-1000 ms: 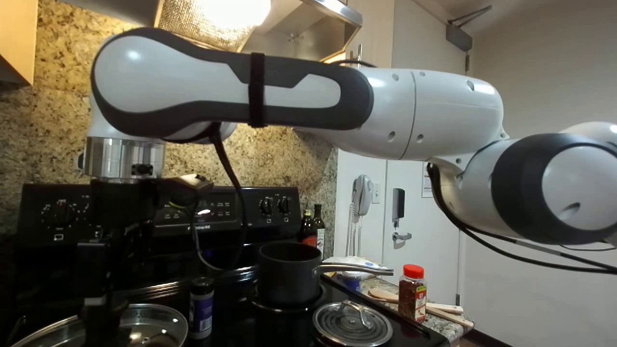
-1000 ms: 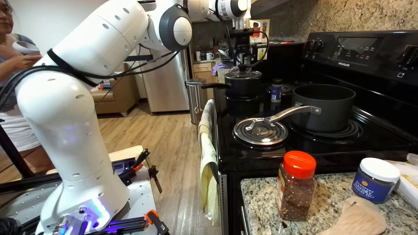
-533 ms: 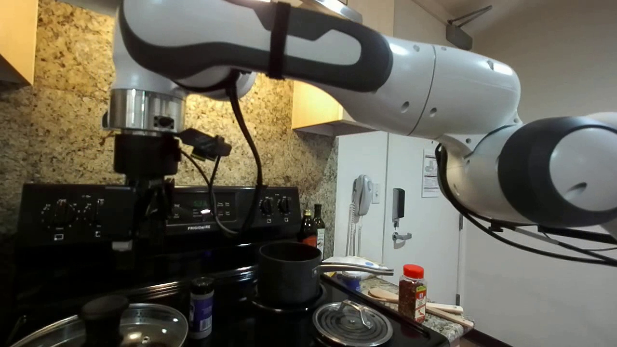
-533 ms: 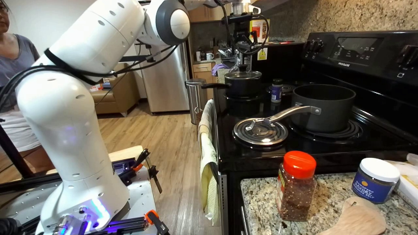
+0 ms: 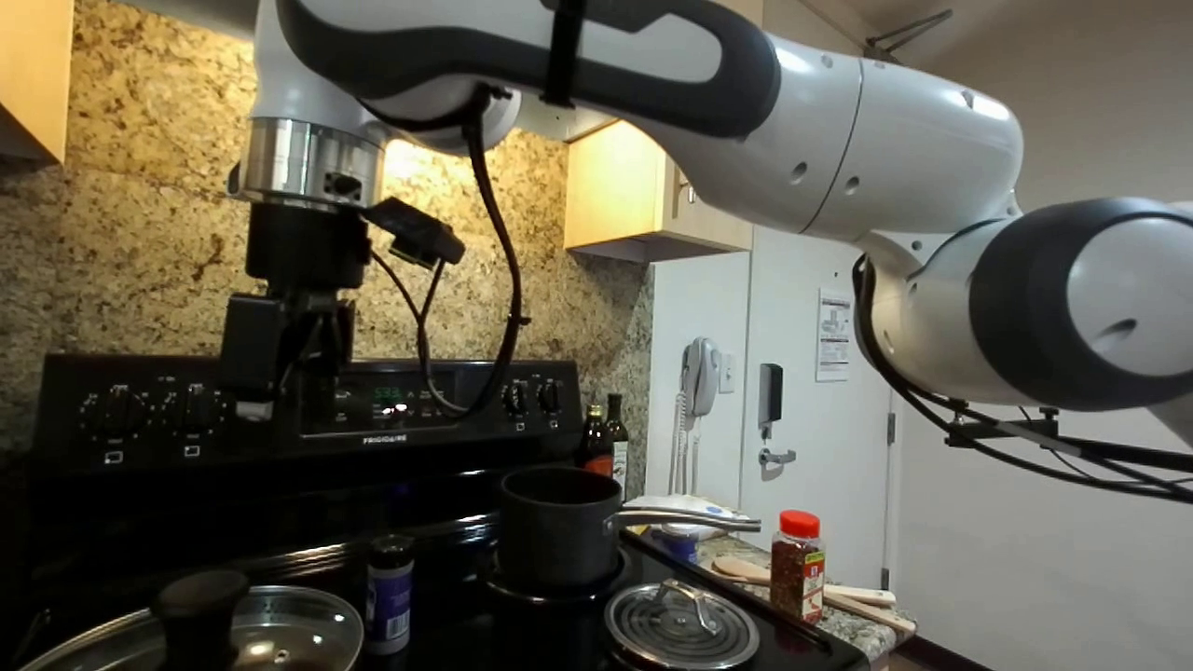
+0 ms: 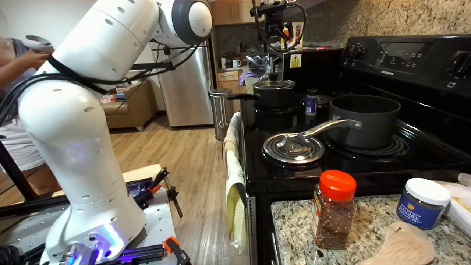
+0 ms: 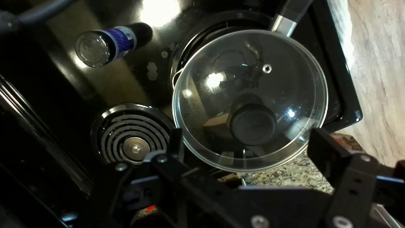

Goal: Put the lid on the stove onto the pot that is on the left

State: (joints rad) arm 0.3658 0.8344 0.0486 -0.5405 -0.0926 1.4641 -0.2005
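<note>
I log a tall steel-handled dark grey pot (image 6: 364, 127). A red-capped clear jar (image 6: 334, 219) stands on speckled stone countertop (image 6: 294, 222).

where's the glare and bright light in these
Wrist view: blown-out white patch on the glossy black stovetop, smaller bright spots on the black-knobbed round clear glass lid; in an exterior view, warm yellow light on the speckled stone backsplash.
</note>
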